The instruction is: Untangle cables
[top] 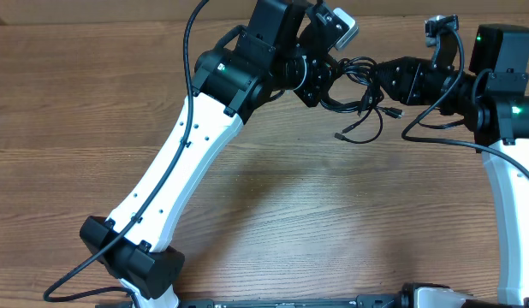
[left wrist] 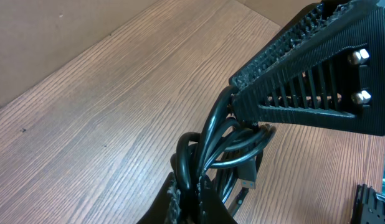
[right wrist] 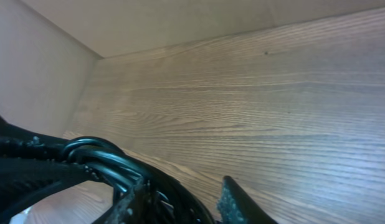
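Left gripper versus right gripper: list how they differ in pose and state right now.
The left gripper is shut on the cables, clamping the bundle; the right gripper straddles them with a gap on one side, so its grip is unclear. The left gripper reaches in from the overhead view's left, the right gripper from its right. Both meet at the same bundle.

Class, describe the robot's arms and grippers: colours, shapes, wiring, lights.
The left arm and right arm have white links, black joint housings, black wires alongside. Green lights glow on the right one. The left gripper and right gripper are black, ribbed; the right one has silver bolts.
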`<action>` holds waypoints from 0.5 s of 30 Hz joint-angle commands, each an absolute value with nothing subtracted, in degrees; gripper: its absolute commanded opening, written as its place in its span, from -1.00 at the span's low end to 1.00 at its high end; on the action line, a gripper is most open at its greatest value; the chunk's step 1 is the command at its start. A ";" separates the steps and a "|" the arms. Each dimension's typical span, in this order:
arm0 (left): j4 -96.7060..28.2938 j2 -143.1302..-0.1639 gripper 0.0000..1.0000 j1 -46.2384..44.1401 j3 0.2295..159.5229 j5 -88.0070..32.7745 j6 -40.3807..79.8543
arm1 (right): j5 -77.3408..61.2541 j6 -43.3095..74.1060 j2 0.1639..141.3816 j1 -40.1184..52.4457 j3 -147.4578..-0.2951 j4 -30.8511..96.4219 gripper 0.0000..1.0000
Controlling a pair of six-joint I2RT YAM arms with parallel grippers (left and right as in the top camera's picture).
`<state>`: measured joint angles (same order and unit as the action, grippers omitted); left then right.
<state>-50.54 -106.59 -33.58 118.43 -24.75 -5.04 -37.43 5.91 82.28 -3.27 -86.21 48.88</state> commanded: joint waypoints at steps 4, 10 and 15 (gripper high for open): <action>-49.84 -106.80 -0.91 -33.74 118.39 -28.14 -6.20 | -40.12 5.87 81.34 -3.40 -87.77 48.14 -0.40; -47.99 -106.80 -0.90 -33.80 118.39 -28.56 -5.52 | -42.70 5.89 81.34 -3.40 -87.77 48.14 -0.56; -47.57 -106.83 -0.88 -33.82 118.39 -30.11 -5.54 | -43.20 5.89 81.34 -3.40 -87.77 48.10 -0.81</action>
<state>-47.99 -106.65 -33.58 118.43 -25.34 -5.04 -41.36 5.78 82.28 -3.40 -86.21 48.64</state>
